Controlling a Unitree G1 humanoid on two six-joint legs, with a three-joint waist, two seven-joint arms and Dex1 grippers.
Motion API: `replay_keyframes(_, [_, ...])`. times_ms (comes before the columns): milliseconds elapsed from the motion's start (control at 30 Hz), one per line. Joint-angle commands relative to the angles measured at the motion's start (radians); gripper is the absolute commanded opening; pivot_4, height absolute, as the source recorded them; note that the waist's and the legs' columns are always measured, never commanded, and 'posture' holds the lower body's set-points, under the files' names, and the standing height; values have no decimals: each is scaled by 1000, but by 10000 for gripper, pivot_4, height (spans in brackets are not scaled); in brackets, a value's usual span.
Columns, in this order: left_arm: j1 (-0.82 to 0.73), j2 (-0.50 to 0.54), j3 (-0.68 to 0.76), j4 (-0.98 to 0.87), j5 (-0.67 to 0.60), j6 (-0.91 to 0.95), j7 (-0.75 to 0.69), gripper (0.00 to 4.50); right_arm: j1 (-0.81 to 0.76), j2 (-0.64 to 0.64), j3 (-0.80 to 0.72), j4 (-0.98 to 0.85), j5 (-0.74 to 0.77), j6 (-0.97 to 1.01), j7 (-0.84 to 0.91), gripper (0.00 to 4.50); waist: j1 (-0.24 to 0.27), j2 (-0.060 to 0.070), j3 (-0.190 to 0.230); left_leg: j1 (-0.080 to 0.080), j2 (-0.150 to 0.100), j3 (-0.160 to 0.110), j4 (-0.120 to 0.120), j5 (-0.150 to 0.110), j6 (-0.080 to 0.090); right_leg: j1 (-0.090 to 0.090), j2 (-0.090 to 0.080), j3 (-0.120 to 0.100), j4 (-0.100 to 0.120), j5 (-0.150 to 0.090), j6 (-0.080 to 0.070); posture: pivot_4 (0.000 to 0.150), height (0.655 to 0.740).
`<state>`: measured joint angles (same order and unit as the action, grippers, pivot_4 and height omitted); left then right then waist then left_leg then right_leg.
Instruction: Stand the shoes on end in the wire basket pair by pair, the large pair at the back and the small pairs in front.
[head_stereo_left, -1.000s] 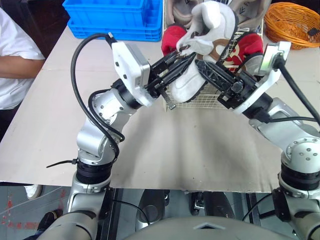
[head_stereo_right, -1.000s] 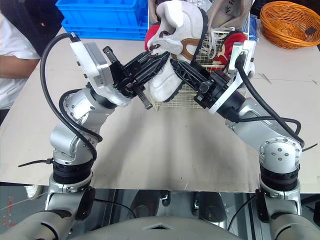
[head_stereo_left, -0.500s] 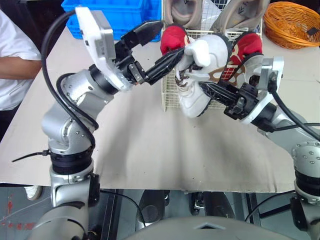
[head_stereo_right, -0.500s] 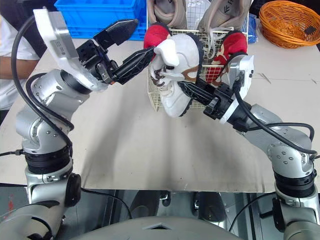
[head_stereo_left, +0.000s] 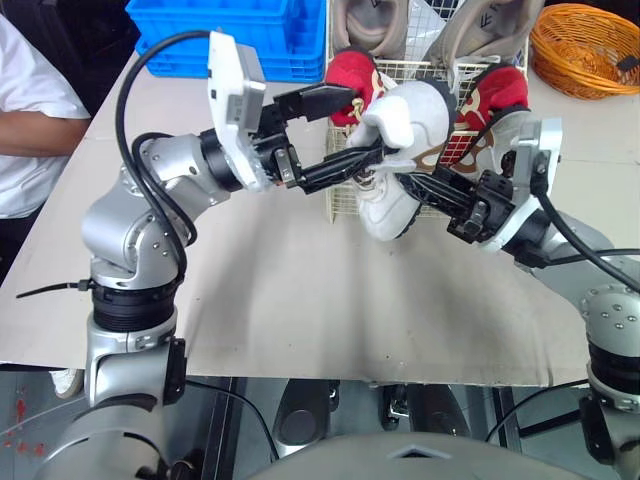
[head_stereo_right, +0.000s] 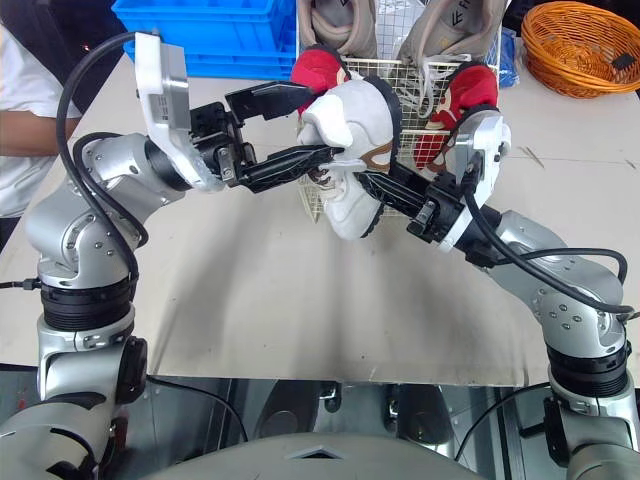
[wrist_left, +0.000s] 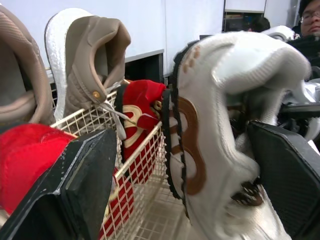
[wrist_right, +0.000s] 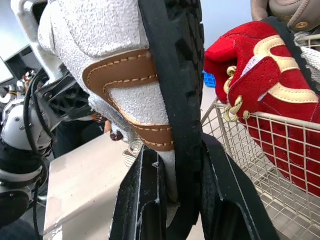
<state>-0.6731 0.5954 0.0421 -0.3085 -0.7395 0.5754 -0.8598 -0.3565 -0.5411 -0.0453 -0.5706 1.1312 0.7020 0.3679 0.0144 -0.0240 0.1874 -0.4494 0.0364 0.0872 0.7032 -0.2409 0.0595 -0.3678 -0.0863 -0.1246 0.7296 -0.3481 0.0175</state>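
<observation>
A white shoe (head_stereo_left: 400, 150) with brown trim and a black sole hangs just in front of the wire basket (head_stereo_left: 437, 70), toe down. My right gripper (wrist_right: 175, 165) is shut on its sole edge from the right. From the left, my left gripper (head_stereo_left: 368, 125) stands open, one finger above the shoe's collar and one beside its laces; the left wrist view shows the shoe (wrist_left: 210, 125) between the fingers (wrist_left: 75, 185). Two red shoes (head_stereo_left: 350, 75) (head_stereo_left: 495, 90) stand on end in the basket's front, and two large tan shoes (head_stereo_left: 365, 20) stand behind them.
A blue crate (head_stereo_left: 230, 35) stands left of the wire basket and an orange wicker basket (head_stereo_left: 585, 45) to its right. A person in a white shirt (head_stereo_left: 30, 110) sits at the table's left edge. The beige tabletop (head_stereo_left: 300, 300) lies bare in front.
My left gripper has let go of the white shoe and opened wide, but stays at the shoe. The right gripper has lowered the shoe from above the basket to its front.
</observation>
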Motion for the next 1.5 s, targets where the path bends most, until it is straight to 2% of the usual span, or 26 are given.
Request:
replay_keyframes(33, [-21,-6,-9,-1,15,-17,-21,33114,2,-19,-6,-61,-4,-6,61,1546,0,0,0,0,0,0,0,0,0,0,0,0,0,0,0,1500,6860])
replay_keyframes(233, [-16,-5,-32,-12,6,3,-69,4248,-1,-38,8,-71,-29,3,115,1546,0,0,0,0,0,0,-1,0,0,0,0,0,0,0,0,1500,6860])
replay_keyframes(300, [-14,-7,-33,-17,0,15,-70,517,-1,-37,9,-73,-33,5,123,1546,0,0,0,0,0,0,-1,0,0,0,0,0,0,0,0,1500,6860])
replay_keyframes(433, [4,-2,-27,-34,-9,36,-70,517,3,-39,9,-76,-47,5,137,1546,0,0,0,0,0,0,-1,0,0,0,0,0,0,0,0,1500,6860])
replay_keyframes(567, [25,-14,-3,-58,0,46,-5,517,11,-37,-27,-59,-14,4,148,1546,0,0,0,0,0,0,-1,0,0,0,0,0,0,0,0,1500,6860])
replay_keyframes(633, [36,-25,21,-73,-7,63,51,0,21,-55,-60,-52,4,6,161,11195,0,0,0,0,0,0,-1,0,0,0,0,0,0,0,0,1500,6860])
replay_keyframes(667, [44,-29,35,-85,-14,69,74,0,33,-68,-77,-52,5,3,175,13239,1,0,0,0,0,0,-1,0,0,0,0,0,0,0,0,1500,6860])
replay_keyframes(700, [54,-36,50,-102,-23,77,104,0,49,-84,-95,-52,-4,-3,186,19201,1,0,0,0,0,0,-1,0,0,0,0,0,0,0,0,1500,6860])
replay_keyframes(900, [103,-104,117,-185,-11,62,298,0,202,-117,-203,-79,-117,-127,274,44138,3,0,0,0,0,-1,-1,0,0,0,0,0,-1,0,0,1500,6860])
replay_keyframes(1033, [140,-201,125,-260,47,13,462,0,276,-98,-258,-109,-158,-203,290,44653,2,0,0,0,0,-1,-1,0,0,2,0,0,-2,0,0,1500,6860])
replay_keyframes(1233, [232,-337,58,-353,161,-64,624,0,326,-68,-272,-132,-209,-276,282,44653,3,0,0,1,0,-1,-1,0,0,2,0,0,-1,0,0,1500,6860])
replay_keyframes(1367, [277,-368,-8,-323,310,-168,657,0,336,-49,-260,-140,-232,-309,283,44653,4,0,0,1,0,-1,-1,0,0,2,0,0,-1,0,0,1500,6860])
replay_keyframes(1500, [312,-397,-48,-279,394,-233,677,0,361,-37,-264,-135,-252,-344,305,44653,6,1,0,1,0,-1,-1,0,0,2,0,0,-1,0,0,1500,6860])
